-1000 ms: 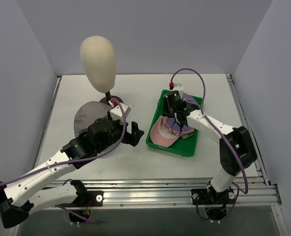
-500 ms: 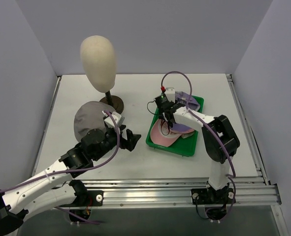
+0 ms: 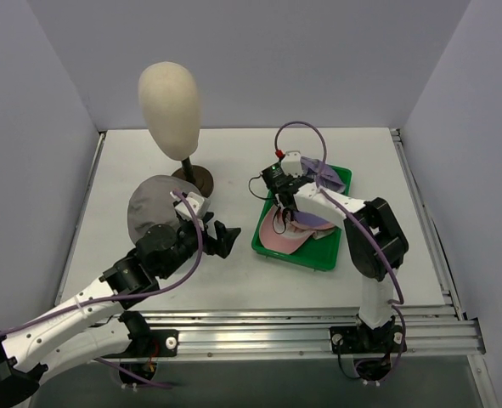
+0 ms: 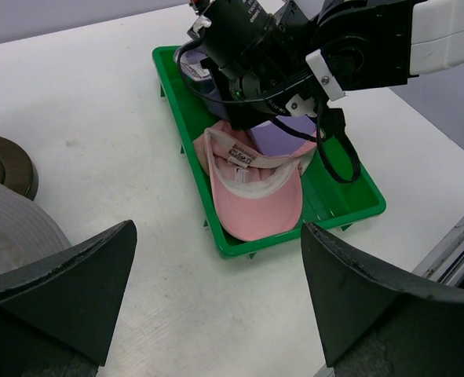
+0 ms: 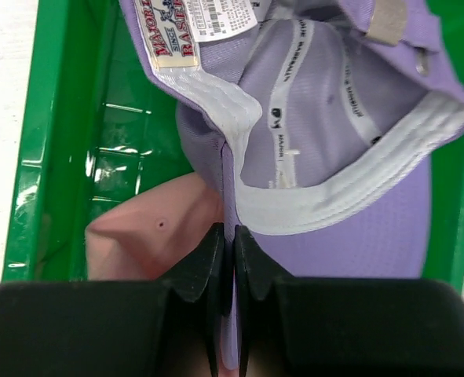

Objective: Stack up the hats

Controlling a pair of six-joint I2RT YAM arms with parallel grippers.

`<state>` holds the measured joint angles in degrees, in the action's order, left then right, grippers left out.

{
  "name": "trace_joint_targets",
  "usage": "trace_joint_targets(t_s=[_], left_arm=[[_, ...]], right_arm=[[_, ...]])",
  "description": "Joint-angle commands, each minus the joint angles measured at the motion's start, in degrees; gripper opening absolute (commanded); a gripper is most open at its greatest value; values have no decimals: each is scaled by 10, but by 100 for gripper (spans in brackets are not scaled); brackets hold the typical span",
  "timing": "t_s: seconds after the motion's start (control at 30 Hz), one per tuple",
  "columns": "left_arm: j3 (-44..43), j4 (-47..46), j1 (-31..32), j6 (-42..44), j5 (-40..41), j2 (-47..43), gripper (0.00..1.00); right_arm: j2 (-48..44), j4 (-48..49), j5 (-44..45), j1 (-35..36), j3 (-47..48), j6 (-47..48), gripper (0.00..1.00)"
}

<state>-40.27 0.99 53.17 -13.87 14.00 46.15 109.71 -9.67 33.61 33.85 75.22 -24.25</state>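
Note:
The lilac cap (image 5: 334, 118) lies upside down in the green tray (image 3: 327, 255), over the pink cap (image 3: 278, 234). My right gripper (image 5: 232, 236) is shut on the lilac cap's edge, with the pink cap (image 5: 149, 236) just to its left. The lilac cap (image 4: 283, 141) and pink cap (image 4: 255, 196) also show in the left wrist view, partly hidden by the right arm. The grey floppy hat (image 3: 149, 208) lies on the table at the left. My left gripper (image 3: 225, 238) is open and empty, between the grey hat and the tray.
The cream mannequin head (image 3: 169, 98) stands on its brown stand (image 3: 195, 178) at the back left, just behind the grey hat. White walls close in the table on three sides.
My left gripper has barely moved, staying near the tray. My right gripper has moved down in the tray and closed on the lilac cap.

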Motion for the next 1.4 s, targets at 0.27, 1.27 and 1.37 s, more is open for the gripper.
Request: trace_joint_targets(t_s=[0.27,1.27,1.37], left_arm=[[-35,-11,2,-21,-31,-29,94],[-454,269,1,-70,-79,142,100],[-495,294,-1,-57,-56,138,100]], right_arm=[[-225,-73,-138,-18,43,48,0],[-590,140,-712,-60,-57,-45,0],[-540,153,-753,-60,7,-63,0]])
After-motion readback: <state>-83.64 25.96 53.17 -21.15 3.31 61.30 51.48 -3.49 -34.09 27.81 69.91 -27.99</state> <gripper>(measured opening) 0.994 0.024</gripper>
